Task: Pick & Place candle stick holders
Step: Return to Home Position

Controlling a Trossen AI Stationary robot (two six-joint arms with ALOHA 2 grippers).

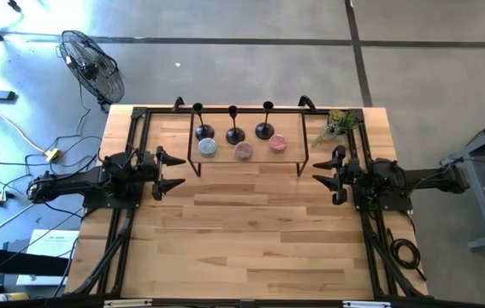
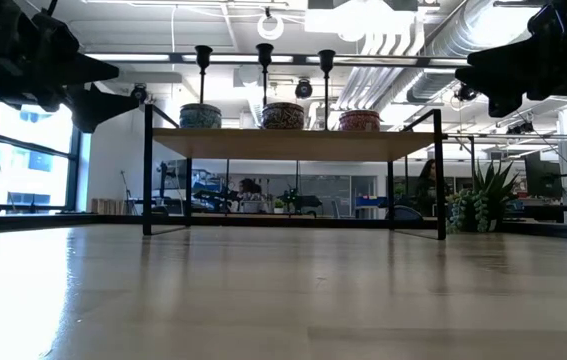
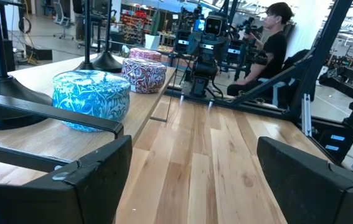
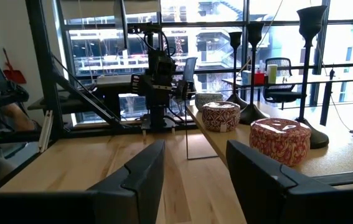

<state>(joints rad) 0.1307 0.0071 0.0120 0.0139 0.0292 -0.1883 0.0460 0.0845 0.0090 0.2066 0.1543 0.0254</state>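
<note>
Three black candle stick holders stand upright by their round bases in a row along the far side of a raised wooden shelf (image 1: 251, 158): left (image 1: 203, 130), middle (image 1: 234, 133), right (image 1: 265, 128). They also show in the low view (image 2: 265, 70). My left gripper (image 1: 172, 171) is open and empty at the table's left, level with the shelf's left end. My right gripper (image 1: 326, 174) is open and empty at the table's right, by the shelf's right end.
Three round patterned tins sit on the shelf's near side: blue (image 1: 207, 147), maroon (image 1: 243, 151), red (image 1: 278, 143). A small green plant (image 1: 338, 125) stands at the far right corner. Black frame rails run along both table sides. A person sits beyond the table (image 3: 274, 37).
</note>
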